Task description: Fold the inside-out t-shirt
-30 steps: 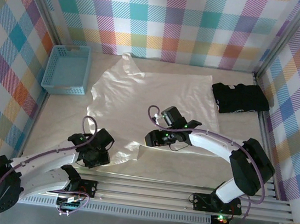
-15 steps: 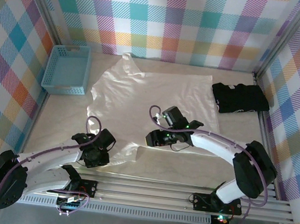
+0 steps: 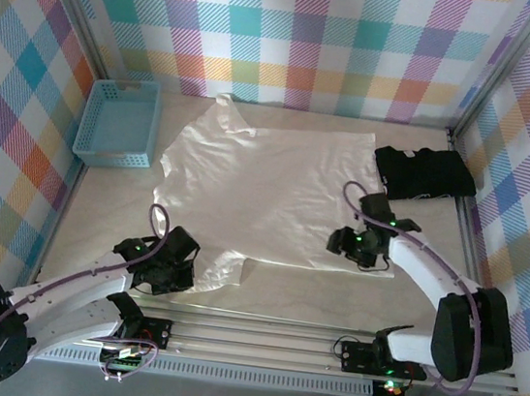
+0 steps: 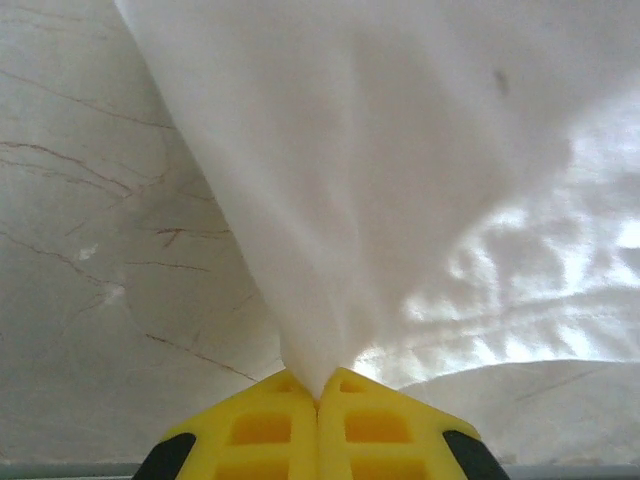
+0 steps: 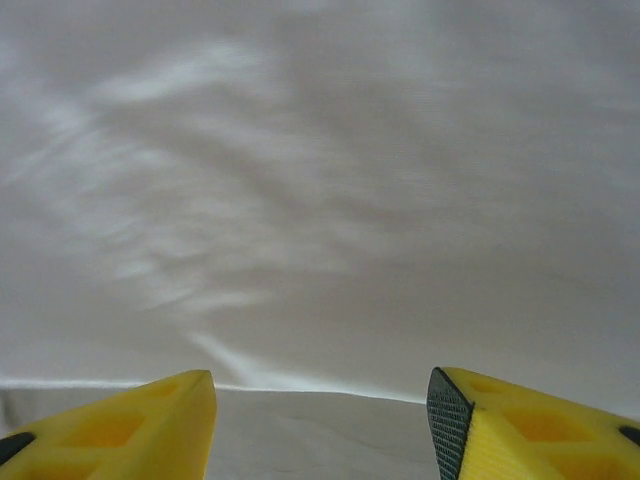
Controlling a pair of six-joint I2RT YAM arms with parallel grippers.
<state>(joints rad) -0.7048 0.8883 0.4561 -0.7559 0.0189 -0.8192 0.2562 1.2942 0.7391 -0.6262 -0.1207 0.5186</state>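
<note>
My left claw [image 4: 318,382] is clamped shut on a pinch of the white t-shirt [image 3: 267,184] at its near-left corner. My right claw [image 5: 320,405] is open, holding nothing, over the t-shirt's near-right hem. The t-shirt lies spread mid-table [image 3: 330,299], between blue basket [image 3: 119,120] and black garment [image 3: 424,175].

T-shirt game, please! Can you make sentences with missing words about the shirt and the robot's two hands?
1. The t-shirt spread out flat is the colour ____.
2. The left gripper is ____, pinching the t-shirt's cloth.
3. The right gripper is ____, with nothing between its fingers.
4. The basket on the left side of the t-shirt is the colour ____.

Missing words: white, shut, open, blue.
</note>
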